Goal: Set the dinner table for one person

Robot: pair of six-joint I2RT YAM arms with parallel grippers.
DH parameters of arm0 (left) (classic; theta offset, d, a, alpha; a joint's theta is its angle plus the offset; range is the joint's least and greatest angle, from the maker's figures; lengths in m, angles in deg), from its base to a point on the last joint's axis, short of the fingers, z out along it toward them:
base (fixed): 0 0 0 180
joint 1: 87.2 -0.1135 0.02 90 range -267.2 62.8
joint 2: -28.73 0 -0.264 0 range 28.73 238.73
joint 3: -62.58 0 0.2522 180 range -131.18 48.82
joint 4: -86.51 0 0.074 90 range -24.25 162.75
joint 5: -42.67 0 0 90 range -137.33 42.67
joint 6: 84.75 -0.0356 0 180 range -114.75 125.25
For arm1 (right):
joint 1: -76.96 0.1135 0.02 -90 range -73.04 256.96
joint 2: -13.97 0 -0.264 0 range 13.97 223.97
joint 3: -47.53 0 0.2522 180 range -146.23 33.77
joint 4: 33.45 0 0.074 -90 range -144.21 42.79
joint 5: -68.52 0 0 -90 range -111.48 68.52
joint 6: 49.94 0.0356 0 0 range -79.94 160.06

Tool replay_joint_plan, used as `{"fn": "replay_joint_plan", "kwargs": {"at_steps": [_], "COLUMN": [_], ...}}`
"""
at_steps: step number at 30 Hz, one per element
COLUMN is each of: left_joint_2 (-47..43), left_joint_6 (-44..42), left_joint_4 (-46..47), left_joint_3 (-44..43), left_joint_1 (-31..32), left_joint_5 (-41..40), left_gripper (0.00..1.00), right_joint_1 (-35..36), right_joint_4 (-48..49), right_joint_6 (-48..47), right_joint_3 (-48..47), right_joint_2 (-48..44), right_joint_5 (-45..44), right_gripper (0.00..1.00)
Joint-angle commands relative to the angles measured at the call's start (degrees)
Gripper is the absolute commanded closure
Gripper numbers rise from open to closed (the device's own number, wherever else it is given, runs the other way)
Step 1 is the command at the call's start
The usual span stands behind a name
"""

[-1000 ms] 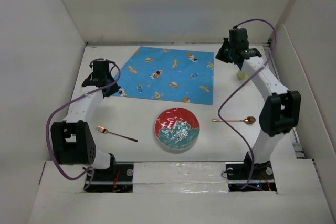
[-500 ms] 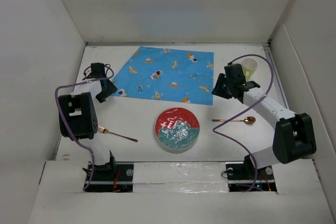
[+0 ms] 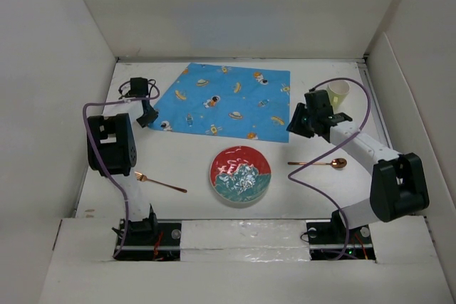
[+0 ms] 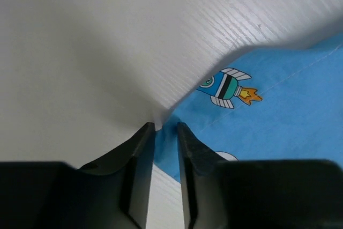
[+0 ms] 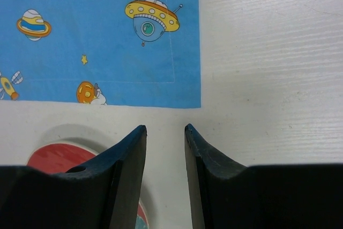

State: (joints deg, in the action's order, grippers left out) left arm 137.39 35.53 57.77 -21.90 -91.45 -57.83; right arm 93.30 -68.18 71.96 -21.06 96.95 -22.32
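Blue cloth with planets and rockets, the mat lies flat but skewed on the far half of the white table, which fills the whole floor of the walled booth. Nothing sits on the mat. The red and green plate rests on the bare table just off the mat's near edge. The copper fork lies well off the mat's near left corner, and the copper spoon lies near its near right corner. The pale yellow cup stands upright beside the mat's right edge.

The left tool is down at the mat's left corner, its jaws a narrow slot apart with the cloth's tip in the gap. The edge there looks slightly lifted, but I cannot tell whether the cloth is actually pinched. The right tool hovers over bare table just off the mat's near right corner, jaws a little apart and holding nothing.

By my reading the setting has barely begun. The mat looks about to be squared up by its corners, and the plate, fork, spoon and cup are not yet placed on or around the mat.
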Motion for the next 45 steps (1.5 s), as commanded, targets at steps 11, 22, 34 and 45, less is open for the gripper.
{"fn": "replay_joint_plan", "kwargs": {"at_steps": [11,22,34,45], "left_joint_2": [0.5,-7.5,-13.3,-26.74], "left_joint_6": [-1.37,-2.6,-2.95,0.82], "left_joint_4": [-3.91,-3.21,-2.95,-7.07], "left_joint_3": [-1.26,-0.48,-0.12,-21.11], "left_joint_1": [0.82,0.82,0.82,0.82], "left_joint_5": [-0.48,2.67,5.31,16.04], "left_gripper": [1.0,1.0,1.0,1.0], "right_joint_1": [-1.92,2.29,1.6,2.82], "right_joint_4": [-1.0,-4.69,-6.89,-15.4], "right_joint_6": [-0.52,-0.52,0.97,-2.98], "right_joint_3": [-2.2,-10.1,-11.62,-33.65], "right_joint_2": [8.58,18.61,18.11,-1.59], "right_joint_5": [-1.53,-3.12,-5.05,-7.86], "right_gripper": [0.49,0.55,1.0,1.0]}}
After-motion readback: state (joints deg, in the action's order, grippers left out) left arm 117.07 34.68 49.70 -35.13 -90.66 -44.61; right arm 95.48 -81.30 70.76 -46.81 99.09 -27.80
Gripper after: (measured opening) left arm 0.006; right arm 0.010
